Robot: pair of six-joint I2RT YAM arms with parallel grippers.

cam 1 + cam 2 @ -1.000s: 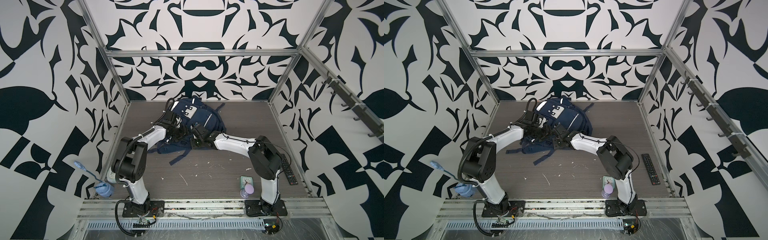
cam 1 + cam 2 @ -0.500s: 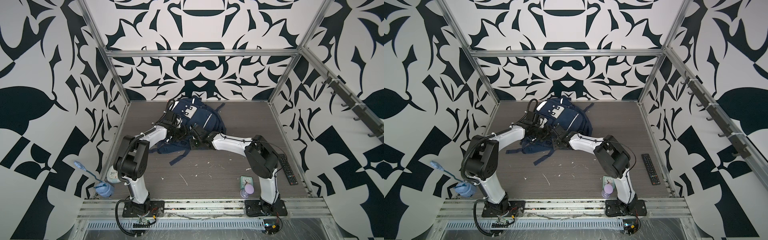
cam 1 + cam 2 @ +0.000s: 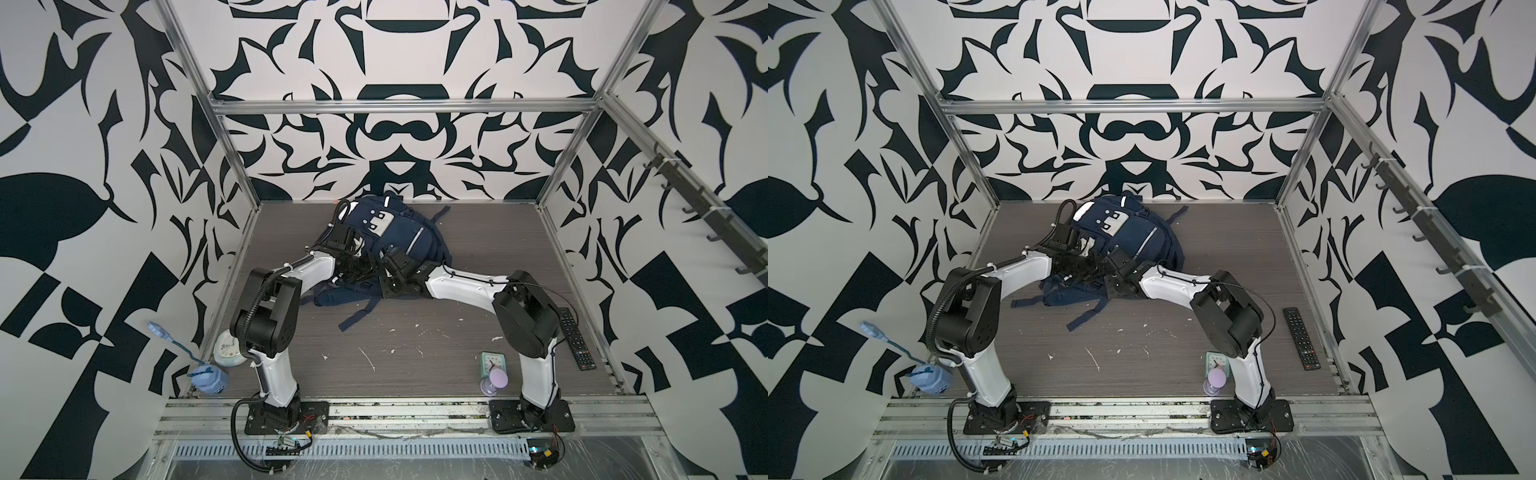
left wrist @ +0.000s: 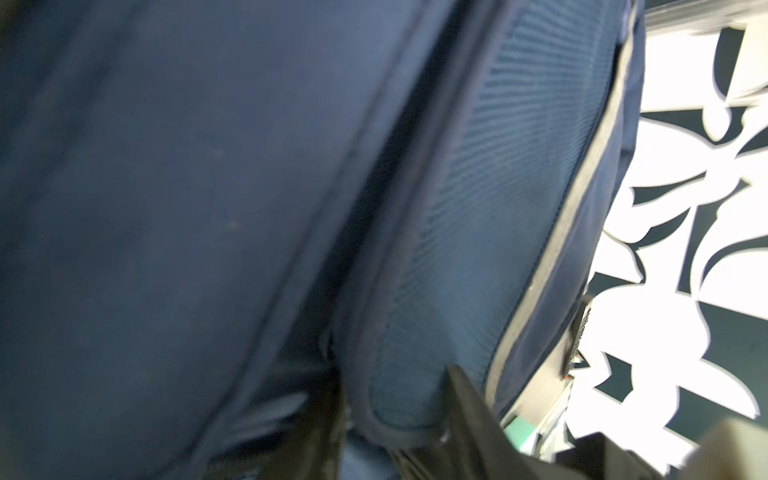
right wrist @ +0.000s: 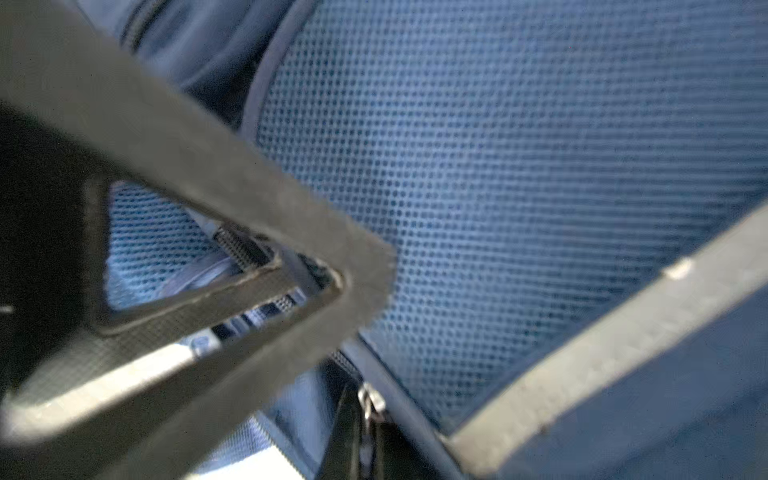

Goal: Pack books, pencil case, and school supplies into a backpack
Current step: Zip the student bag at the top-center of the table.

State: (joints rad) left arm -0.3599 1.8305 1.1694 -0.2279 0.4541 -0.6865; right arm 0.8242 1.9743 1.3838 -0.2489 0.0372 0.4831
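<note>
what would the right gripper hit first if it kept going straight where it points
The backpack: the right gripper points at its blue mesh panel, just past the tips. Whether they touch it is unclear.

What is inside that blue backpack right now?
The backpack shows only its navy outside and mesh padding. Its own fabric hides the inside, so contents cannot be seen.

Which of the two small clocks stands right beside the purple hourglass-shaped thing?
The mint-green square clock, by the base of the right arm. The rounder pale clock lies far off, beside the base of the left arm.
</note>
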